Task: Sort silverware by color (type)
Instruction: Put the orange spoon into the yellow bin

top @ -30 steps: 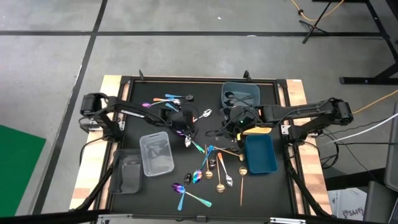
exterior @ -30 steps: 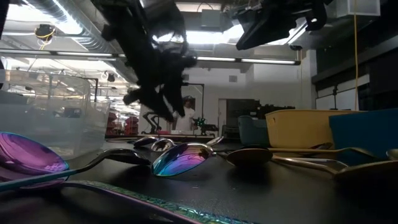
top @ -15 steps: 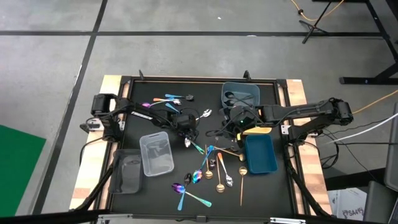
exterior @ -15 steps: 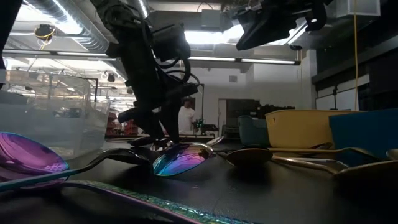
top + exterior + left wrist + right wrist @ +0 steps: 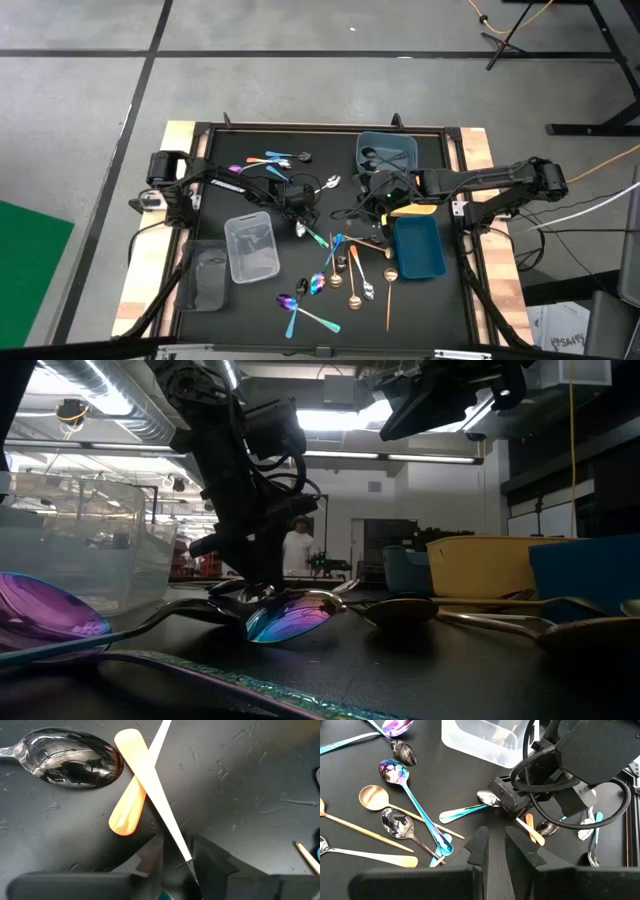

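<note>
Left tool (image 5: 299,207) has come down from its hover to the bench (image 5: 250,300) mid-table and is closing; in the wrist view its tips straddle a thin pale spoon handle (image 5: 162,805) crossing an orange handle (image 5: 129,807), beside a silver spoon (image 5: 75,764). I judge a pick is starting. Right tool (image 5: 372,203) waits near the blue tray (image 5: 420,248), tips narrowly apart, holding nothing. Most spoons (image 5: 330,275) lie loose, unsorted.
</note>
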